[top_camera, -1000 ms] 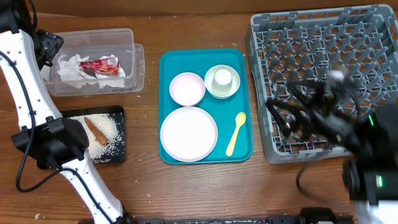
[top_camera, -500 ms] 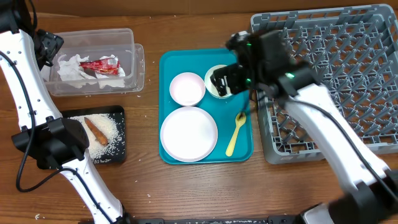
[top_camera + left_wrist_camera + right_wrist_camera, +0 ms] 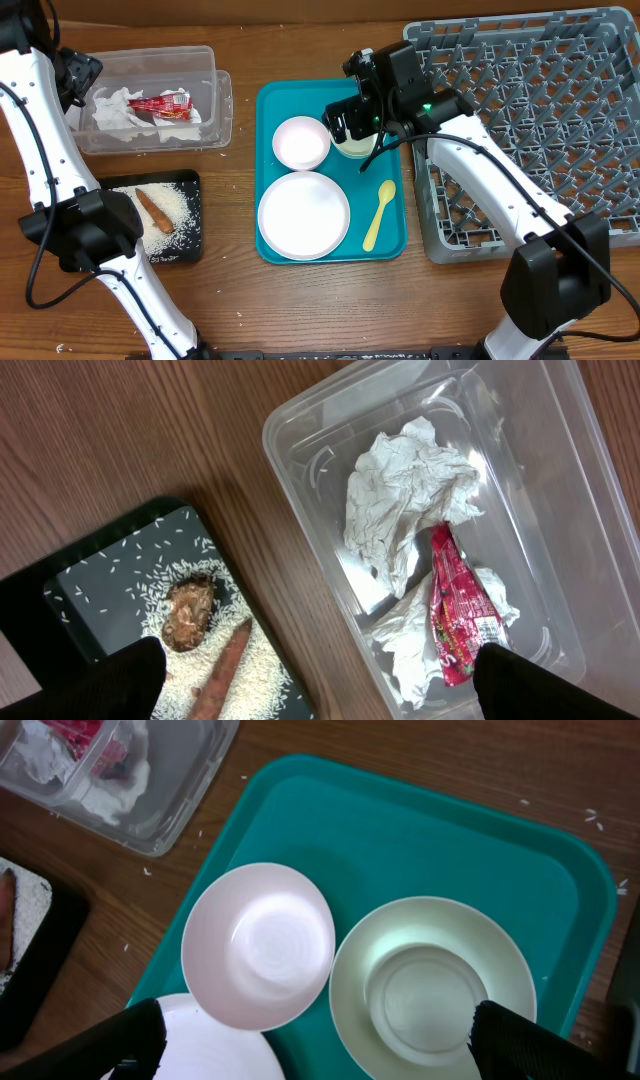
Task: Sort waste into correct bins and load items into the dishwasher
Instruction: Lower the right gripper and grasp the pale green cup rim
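Clear tub (image 3: 222, 100), black tray (image 3: 190, 250) hold your waste (image 3: 115, 110) | dishes (image 3: 303, 215) wait on teal tray (image 3: 300, 100), rack (image 3: 560, 120) bare | left gripper (image 3: 320, 690), right gripper (image 3: 318, 1045) agape, empty

teal tray (image 3: 290, 100) | grey rack (image 3: 560, 100) | red wrapper (image 3: 455, 610) | white napkins (image 3: 405, 490) | yellow spoon (image 3: 378, 215) | black tray (image 3: 185, 240)

Bright even light, soft shadows, all views sharp.

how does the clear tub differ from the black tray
The clear plastic rectangular tub is see-through with tall walls; the shallow black rectangular tray is opaque. The tub holds crumpled white napkins and a red wrapper; the tray holds rice, a brown stick and a lump. Both are rectangular.
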Motion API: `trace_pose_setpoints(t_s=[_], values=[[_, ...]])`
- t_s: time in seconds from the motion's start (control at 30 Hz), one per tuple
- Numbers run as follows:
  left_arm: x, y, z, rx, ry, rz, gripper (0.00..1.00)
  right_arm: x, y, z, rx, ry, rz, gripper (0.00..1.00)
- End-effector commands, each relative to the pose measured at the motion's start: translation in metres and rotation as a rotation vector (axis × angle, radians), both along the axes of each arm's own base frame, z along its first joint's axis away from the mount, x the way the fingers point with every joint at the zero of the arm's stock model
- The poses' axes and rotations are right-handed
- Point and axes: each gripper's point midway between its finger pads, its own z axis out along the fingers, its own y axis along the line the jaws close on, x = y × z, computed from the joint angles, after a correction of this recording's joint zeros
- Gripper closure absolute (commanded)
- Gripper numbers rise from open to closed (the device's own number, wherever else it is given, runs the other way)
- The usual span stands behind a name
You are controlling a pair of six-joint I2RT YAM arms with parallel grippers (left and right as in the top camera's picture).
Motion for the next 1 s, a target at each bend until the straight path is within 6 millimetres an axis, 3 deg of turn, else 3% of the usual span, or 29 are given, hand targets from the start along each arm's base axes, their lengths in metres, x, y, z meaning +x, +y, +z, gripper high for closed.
trace_pose_setpoints(t_s=[0.0,0.1,0.4,0.57,0.97], values=[[0.001,-0.003,0.002,0.002,-0.004,-0.010,0.00,0.022,-0.011,-0.003,-0.044,-0.035,-0.123,0.00],[0.001,-0.003,0.002,0.002,-0.004,-0.010,0.00,0.031,-0.027,-0.016,-0.097,-0.028,-0.231,0.00],[0.001,-0.003,0.002,0.002,-0.004,-0.010,0.00,0.042,-0.021,-0.046,-0.054,0.030,-0.305,0.00],[0.001,-0.003,0.002,0.002,-0.004,-0.010,0.00,0.042,-0.021,-0.063,-0.043,0.080,-0.350,0.09],[0.001,-0.003,0.002,0.002,-0.004,-0.010,0.00,0.034,-0.024,-0.090,-0.070,0.161,-0.384,0.09]])
